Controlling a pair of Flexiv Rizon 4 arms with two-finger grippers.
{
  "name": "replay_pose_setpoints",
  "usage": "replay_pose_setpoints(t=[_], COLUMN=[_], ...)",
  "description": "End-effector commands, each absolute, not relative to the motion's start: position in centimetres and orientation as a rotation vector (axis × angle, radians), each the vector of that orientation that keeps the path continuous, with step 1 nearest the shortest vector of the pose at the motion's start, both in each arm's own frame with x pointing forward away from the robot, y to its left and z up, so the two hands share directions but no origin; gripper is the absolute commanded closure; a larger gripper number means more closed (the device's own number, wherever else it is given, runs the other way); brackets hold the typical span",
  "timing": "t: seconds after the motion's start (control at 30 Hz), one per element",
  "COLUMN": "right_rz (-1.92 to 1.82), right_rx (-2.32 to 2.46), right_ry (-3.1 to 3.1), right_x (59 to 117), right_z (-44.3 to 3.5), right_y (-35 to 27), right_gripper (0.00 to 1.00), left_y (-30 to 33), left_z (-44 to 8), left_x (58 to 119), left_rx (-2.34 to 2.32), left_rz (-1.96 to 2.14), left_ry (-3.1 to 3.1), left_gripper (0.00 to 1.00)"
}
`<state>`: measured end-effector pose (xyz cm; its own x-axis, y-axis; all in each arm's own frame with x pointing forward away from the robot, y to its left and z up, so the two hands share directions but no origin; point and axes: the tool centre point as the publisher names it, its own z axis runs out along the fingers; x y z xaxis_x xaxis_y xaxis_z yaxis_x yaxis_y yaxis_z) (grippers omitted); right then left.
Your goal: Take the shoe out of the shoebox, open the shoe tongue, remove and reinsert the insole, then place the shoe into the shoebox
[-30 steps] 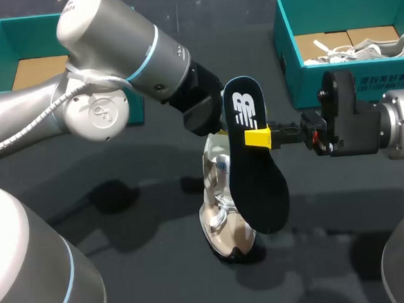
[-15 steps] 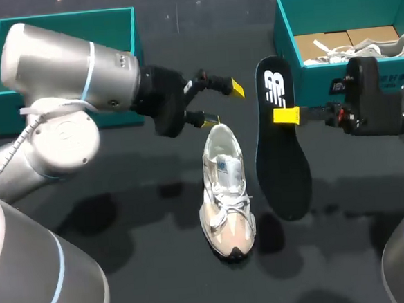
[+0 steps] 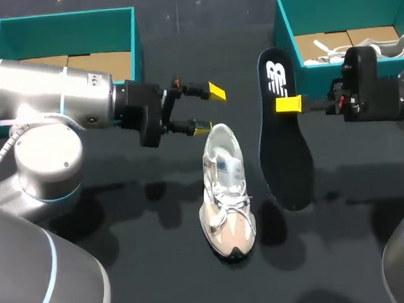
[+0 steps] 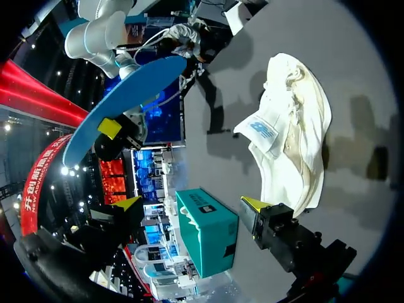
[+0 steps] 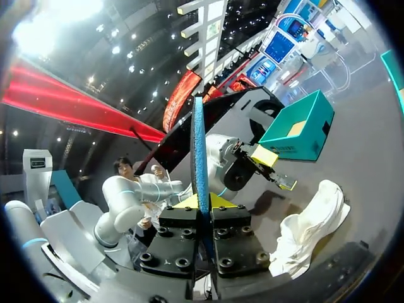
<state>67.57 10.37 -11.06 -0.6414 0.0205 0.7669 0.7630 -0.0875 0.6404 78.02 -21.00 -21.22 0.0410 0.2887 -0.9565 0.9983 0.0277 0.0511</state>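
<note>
On the dark tabletop [image 3: 123, 219], an open teal cardboard shoebox [image 3: 61, 26] stands behind the left claw [image 3: 209, 110], whose yellow-tipped fingers are spread wide with nothing between them. Just past its fingertips a silver-and-beige mesh running shoe [image 3: 225, 191] stands on its sole. The shoe's long axis runs front to back, with the heel at the claw and the toe towards the robot. In the left wrist view the shoe [image 4: 290, 145] lies ahead of the claw [image 4: 192, 205], beside one finger. The right claw [image 3: 289, 104] is pressed together on the edge of a black foam insole [image 3: 283, 139], held off the table parallel to the shoe, logo end away. The right wrist view shows the insole [image 5: 199, 145] edge-on between the claw's tips [image 5: 199, 202]. Behind that claw is a second teal shoebox [image 3: 344, 3] holding a pale shoe [image 3: 375, 48].
</note>
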Motion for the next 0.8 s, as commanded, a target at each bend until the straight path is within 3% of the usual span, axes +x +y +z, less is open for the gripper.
replay_pose_setpoints(t=[0.03,0.17,0.57,0.8], right_rz=[-1.708,-1.671,-1.671,-1.505], right_rx=[-0.918,-0.969,-0.969,-1.137], right_ry=[-1.527,-1.477,-1.477,-1.337], right_x=[70.4,73.2,73.2,77.9], right_z=[-12.5,-13.4,-13.4,-14.8], right_y=[10.1,9.4,9.4,9.1], right_gripper=[1.00,1.00,1.00,1.00], left_y=[-21.4,-21.3,-20.9,-20.6], left_z=[-20.9,-19.9,-19.4,-19.1], left_x=[78.0,78.3,78.8,79.2], left_rx=[1.356,1.335,1.343,1.283], left_rz=[-1.021,-1.030,-1.059,-1.109], left_ry=[1.354,1.333,1.322,1.334], left_gripper=[0.00,0.00,0.00,0.00])
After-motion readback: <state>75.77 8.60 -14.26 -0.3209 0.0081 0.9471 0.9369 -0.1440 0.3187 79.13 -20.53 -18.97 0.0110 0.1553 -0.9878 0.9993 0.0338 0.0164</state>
